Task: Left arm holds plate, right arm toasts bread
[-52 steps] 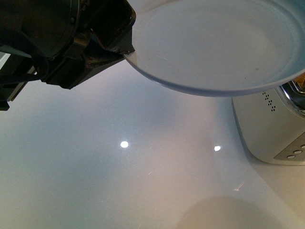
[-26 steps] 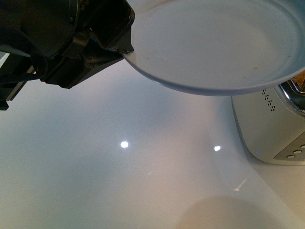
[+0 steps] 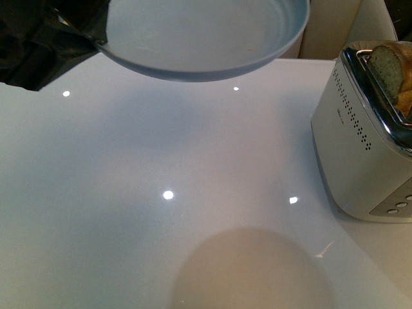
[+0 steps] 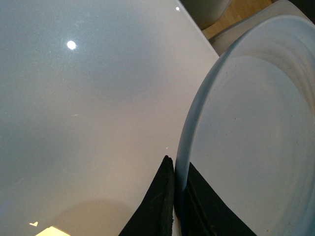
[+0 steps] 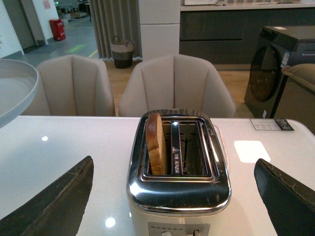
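The pale blue-grey plate (image 3: 199, 38) hangs empty and tilted above the far side of the white table. My left gripper (image 3: 45, 45) sits at its left edge, shut on the rim. In the left wrist view both black jaws of the left gripper (image 4: 178, 164) pinch the rim of the plate (image 4: 256, 137). The bread (image 5: 155, 142) stands upright in one slot of the toaster (image 5: 177, 196); it also shows as the bread (image 3: 389, 64) in the front view. My right gripper (image 5: 173, 162) is open, its fingers (image 5: 59, 201) spread wide on either side of the toaster, not touching it.
The cream and chrome toaster (image 3: 367, 148) stands at the right of the glossy table (image 3: 193, 193); its other slot is empty. Beige chairs (image 5: 177, 83) stand behind the far table edge. The plate's rim (image 5: 15, 88) shows in the right wrist view.
The plate and left gripper have moved away from the front camera, up and left, so the plate looks smaller. The toaster top with the bread now shows.
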Available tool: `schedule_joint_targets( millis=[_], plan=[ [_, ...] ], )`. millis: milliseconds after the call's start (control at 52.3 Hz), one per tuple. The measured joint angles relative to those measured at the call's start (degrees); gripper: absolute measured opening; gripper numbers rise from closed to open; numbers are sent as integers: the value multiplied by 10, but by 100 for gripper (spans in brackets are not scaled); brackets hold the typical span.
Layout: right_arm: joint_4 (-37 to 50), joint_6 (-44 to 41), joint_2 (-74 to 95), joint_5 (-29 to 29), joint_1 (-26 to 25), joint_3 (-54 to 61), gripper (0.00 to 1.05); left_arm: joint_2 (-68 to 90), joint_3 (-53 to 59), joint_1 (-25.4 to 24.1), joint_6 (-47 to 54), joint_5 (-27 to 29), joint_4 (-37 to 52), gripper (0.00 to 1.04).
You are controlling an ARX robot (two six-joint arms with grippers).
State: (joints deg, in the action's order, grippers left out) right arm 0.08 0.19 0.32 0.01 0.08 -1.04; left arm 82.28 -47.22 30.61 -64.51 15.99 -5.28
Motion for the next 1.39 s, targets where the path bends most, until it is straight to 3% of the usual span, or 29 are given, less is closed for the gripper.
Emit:
schedule_joint_targets(
  millis=[287, 458, 554, 898, 1395],
  plan=[
    [0, 0, 0, 0, 0, 0, 96, -21, 9, -196, 123, -93, 10, 3],
    [0, 0, 0, 0, 0, 0, 96, 12, 63, -329, 214, -168, 64, 3],
    [0, 0, 0, 0, 0, 0, 96, 39, 92, -365, 229, -178, 93, 3],
    [0, 0, 0, 0, 0, 0, 96, 162, 163, -387, 240, -217, 239, 3],
    [0, 0, 0, 0, 0, 0, 96, 369, 175, -383, 265, -252, 408, 3]
  ],
)
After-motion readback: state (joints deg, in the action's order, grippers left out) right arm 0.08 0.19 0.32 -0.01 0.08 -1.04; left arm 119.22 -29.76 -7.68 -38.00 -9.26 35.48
